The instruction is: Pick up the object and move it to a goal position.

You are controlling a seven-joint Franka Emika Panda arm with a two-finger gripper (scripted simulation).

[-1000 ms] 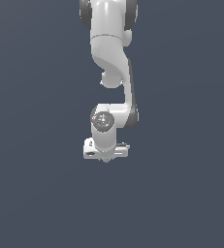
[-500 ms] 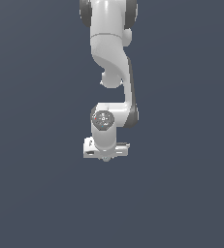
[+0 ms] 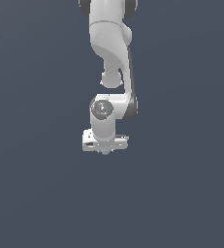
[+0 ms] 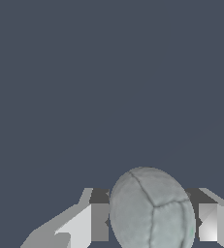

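Jaws clamped on the seamed ball, seams clear in wrist view, a speck from outside

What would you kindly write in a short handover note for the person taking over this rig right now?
Tool: shut on the ball; the wrist view shows a finger at each side of it.
Ball: pale grey-green, barely visible under the tool in the exterior view.
Done: the ball looks grasped.
Left: carry it to the goal position and release. No goal marker shows in either view, so confirm the target first.
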